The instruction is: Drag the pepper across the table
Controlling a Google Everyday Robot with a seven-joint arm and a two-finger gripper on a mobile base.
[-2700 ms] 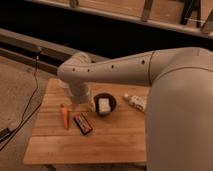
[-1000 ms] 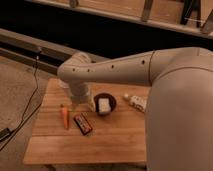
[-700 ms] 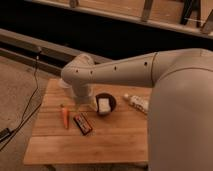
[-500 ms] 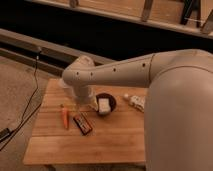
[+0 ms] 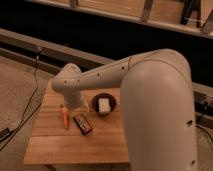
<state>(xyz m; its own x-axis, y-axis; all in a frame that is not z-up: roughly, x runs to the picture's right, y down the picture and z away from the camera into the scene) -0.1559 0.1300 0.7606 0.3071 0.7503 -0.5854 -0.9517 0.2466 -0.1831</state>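
Pepper lies on table | claw low, just beside pepper, grip state cannot tell | dark packet near pepper | bowl beyond packet from pepper

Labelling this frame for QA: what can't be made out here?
All in the camera view:
- End effector: low over the table's back left, just above the pepper. The arm's wrist covers it, so contact with the pepper is unclear.
- Table: its right part is hidden behind the arm's large near link.
- White item in the bowl: too small to identify.
- Dark packet: markings too small to read.
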